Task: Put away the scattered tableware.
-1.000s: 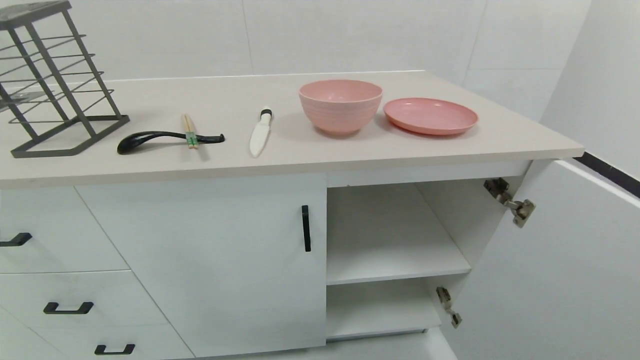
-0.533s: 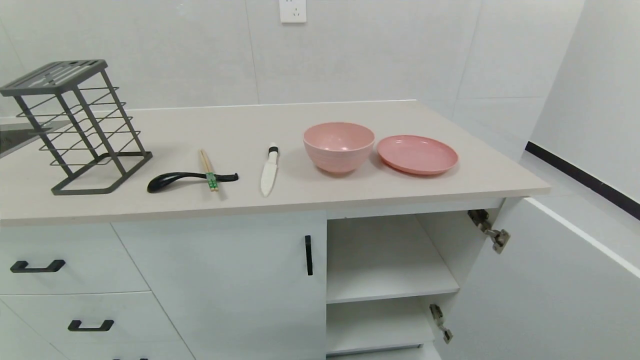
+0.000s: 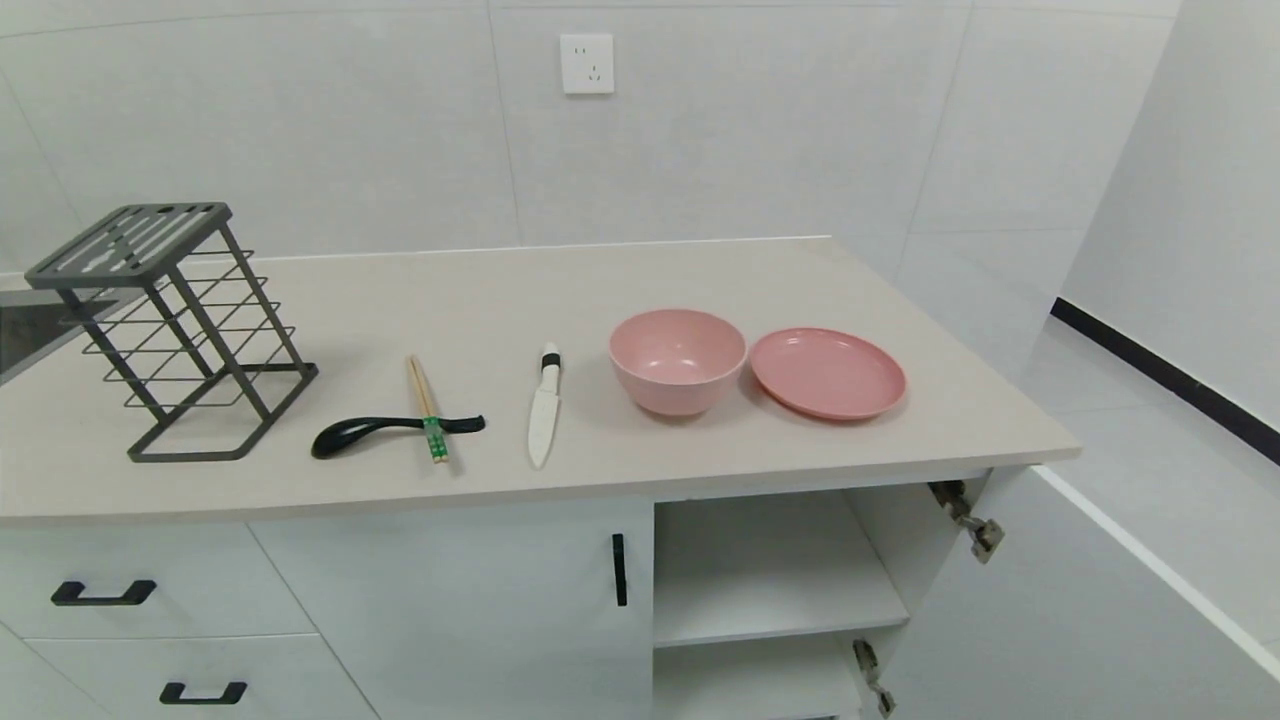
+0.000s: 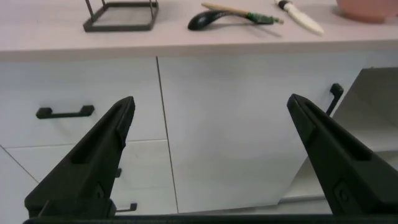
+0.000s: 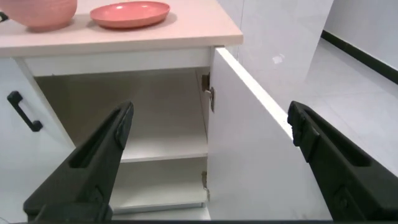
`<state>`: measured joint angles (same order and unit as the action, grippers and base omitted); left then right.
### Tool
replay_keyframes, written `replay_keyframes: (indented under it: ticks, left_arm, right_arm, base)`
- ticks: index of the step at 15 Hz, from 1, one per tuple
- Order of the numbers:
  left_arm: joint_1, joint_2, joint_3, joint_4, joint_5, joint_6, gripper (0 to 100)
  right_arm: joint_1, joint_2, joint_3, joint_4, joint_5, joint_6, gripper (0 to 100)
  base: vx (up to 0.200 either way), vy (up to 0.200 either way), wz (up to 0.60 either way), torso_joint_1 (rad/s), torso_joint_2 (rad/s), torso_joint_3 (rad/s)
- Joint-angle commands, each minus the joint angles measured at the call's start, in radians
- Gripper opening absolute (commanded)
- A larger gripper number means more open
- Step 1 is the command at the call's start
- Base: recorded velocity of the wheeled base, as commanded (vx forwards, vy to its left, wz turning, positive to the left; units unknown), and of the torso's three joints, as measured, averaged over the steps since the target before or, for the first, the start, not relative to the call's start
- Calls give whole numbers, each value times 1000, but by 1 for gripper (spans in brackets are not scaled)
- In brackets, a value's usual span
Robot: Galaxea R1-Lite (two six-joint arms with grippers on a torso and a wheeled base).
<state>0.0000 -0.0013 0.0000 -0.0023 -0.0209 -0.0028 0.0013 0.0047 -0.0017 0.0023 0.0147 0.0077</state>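
Nothing stored yet. Round pink plastic bowl (image 3: 677,358) on beige countertop (image 3: 600,290); flat pink plate (image 3: 828,371) just right of it, white knife (image 3: 544,415), wooden chopsticks (image 3: 427,410), black spoon (image 3: 350,432) left. Left gripper (image 4: 211,102), right gripper (image 5: 211,109) gape empty; next, probably grasp 1 piece

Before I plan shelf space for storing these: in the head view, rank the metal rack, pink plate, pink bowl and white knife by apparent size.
1. metal rack, clearly the largest.
2. pink plate and pink bowl look about alike, so they are not ranked apart.
3. white knife, the smallest.
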Motion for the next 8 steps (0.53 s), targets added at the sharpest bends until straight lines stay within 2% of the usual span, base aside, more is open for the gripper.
replay_keyframes:
  ticks: [1,2,3,6,7,8]
  left_arm:
    - [0,1,0,-1,-1,0,100]
    - [0,1,0,-1,1,-3,100]
    - [0,1,0,-2,2,-22,100]
    - [0,1,0,-2,12,-33,100]
    - [0,1,0,-2,12,-31,100]
    - [0,1,0,-2,13,-31,100]
  right_arm:
    - [0,1,0,-1,1,0,100]
    - [0,1,0,1,1,0,100]
    - [0,1,0,1,-1,0,100]
    - [0,1,0,-1,-1,0,100]
    - [0,1,0,-1,1,0,100]
    - [0,1,0,1,1,0,100]
  base:
    - [0,0,0,232,-525,-281]
    - [0,0,0,227,-525,-261]
    - [0,0,0,242,-510,-290]
    - [0,0,0,248,-531,-279]
    - [200,0,0,266,-544,-290]
    - [0,0,0,251,-554,-286]
